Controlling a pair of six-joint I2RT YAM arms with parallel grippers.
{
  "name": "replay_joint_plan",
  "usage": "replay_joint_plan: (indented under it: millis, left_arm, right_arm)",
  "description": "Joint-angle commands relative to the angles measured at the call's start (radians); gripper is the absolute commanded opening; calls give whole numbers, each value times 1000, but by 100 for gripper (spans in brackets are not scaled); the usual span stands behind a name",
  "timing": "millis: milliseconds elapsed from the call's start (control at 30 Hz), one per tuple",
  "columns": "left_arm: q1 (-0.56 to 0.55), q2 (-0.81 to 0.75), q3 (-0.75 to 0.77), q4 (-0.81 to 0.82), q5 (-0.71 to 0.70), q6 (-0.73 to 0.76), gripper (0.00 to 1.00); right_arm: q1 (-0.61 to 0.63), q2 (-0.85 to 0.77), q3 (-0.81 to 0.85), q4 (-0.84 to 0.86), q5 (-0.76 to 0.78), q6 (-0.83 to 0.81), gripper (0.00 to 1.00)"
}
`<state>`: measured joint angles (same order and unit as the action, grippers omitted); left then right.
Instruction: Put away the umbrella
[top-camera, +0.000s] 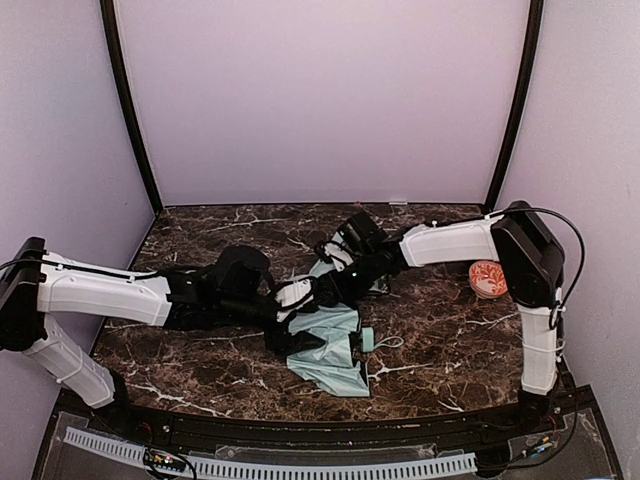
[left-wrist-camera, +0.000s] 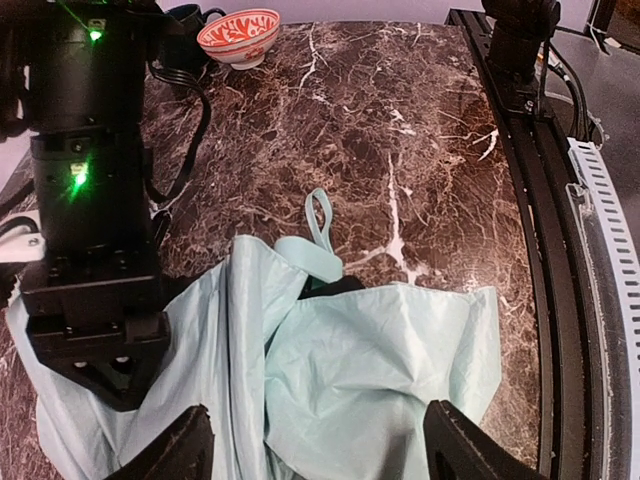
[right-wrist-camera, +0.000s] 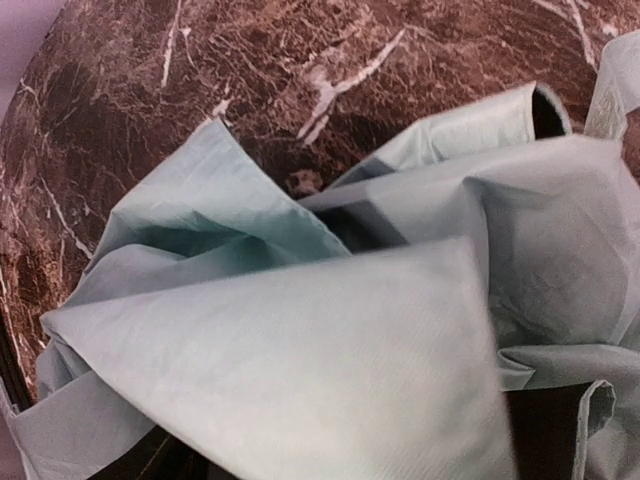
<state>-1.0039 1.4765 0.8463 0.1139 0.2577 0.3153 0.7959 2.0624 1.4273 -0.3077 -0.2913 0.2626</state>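
The umbrella (top-camera: 330, 355) lies loosely bunched at the table's middle, its pale mint fabric spread out. Its short mint handle (left-wrist-camera: 308, 256) and thin cord loop (left-wrist-camera: 318, 212) point toward the bowl. My left gripper (top-camera: 287, 335) hovers low over the fabric (left-wrist-camera: 380, 370) with its fingers (left-wrist-camera: 188, 445) wide apart and empty. My right gripper (top-camera: 322, 288) comes down on the far edge of the fabric and shows in the left wrist view (left-wrist-camera: 100, 350). In the right wrist view a raised fold of fabric (right-wrist-camera: 300, 370) covers its jaws.
An orange-and-white patterned bowl (top-camera: 487, 278) sits at the right, seen also in the left wrist view (left-wrist-camera: 238, 34). A black rail (left-wrist-camera: 540, 250) runs along the table's near edge.
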Motion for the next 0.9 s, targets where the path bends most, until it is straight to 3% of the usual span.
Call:
replay_joint_plan:
  millis: [0, 333, 467, 867]
  left_arm:
    - [17, -44, -13, -10, 42, -24, 74]
    - [22, -40, -4, -78, 26, 12, 74]
    - [21, -31, 27, -131, 77, 18, 74]
    - [51, 30, 154, -145, 150, 58, 75]
  right_arm:
    - [-30, -50, 101, -61, -46, -25, 70]
    - [-32, -171, 85, -153, -2, -76, 71]
    - [-31, -210, -12, -95, -6, -68, 71]
    - [-70, -32, -68, -24, -35, -40, 69]
